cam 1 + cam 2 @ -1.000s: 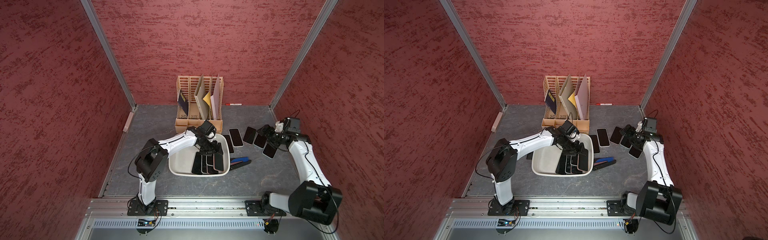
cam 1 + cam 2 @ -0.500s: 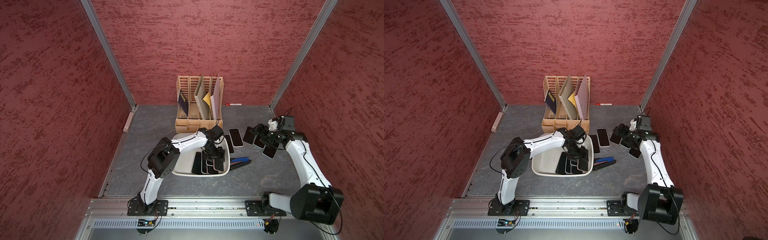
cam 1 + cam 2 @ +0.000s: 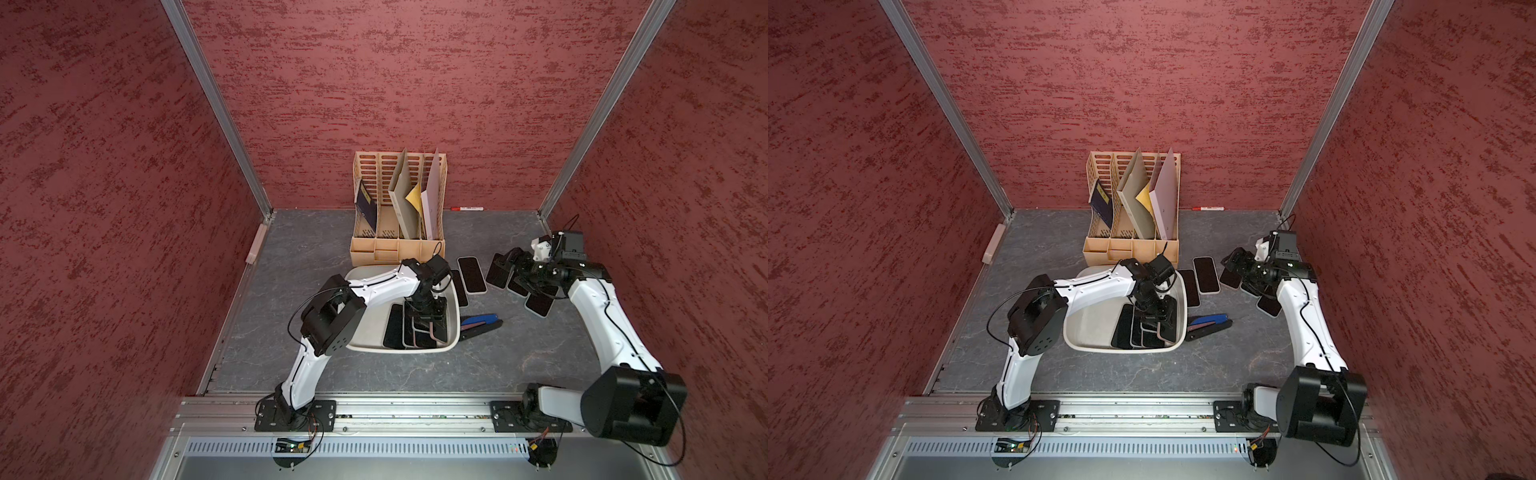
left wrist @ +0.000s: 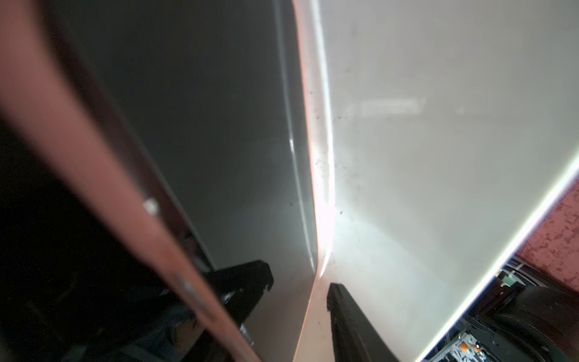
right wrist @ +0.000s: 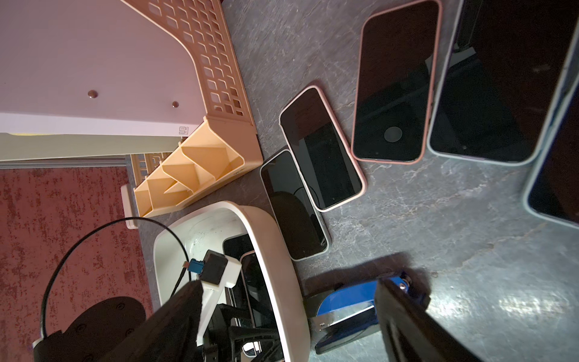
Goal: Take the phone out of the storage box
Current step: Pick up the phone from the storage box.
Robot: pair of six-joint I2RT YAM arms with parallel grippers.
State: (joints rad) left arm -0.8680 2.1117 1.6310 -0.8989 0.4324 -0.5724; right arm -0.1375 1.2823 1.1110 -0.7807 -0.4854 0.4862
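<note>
The off-white storage box (image 3: 374, 347) sits mid-table and holds several dark phones (image 3: 395, 328) lying flat, overlapping, along its right side. My left gripper (image 3: 424, 311) reaches down among them. In the left wrist view its jaws stand narrow astride the pink edge of one phone (image 4: 316, 219). One finger (image 4: 341, 310) lies against that edge, while a strip of screen shows beside the other finger (image 4: 250, 279). My right gripper (image 3: 513, 270) hovers open and empty over phones lying on the table to the right.
A beige slotted file rack (image 3: 399, 245) with folders stands just behind the box. A blue stapler (image 3: 482, 322) lies by the box's right wall. Two phones (image 3: 471, 274) lie between box and right arm, with several more (image 3: 540, 305) under that arm.
My left gripper came down from the box's far rim into the row of phones, and its jaws narrowed. My right gripper shifted a little and stayed open.
</note>
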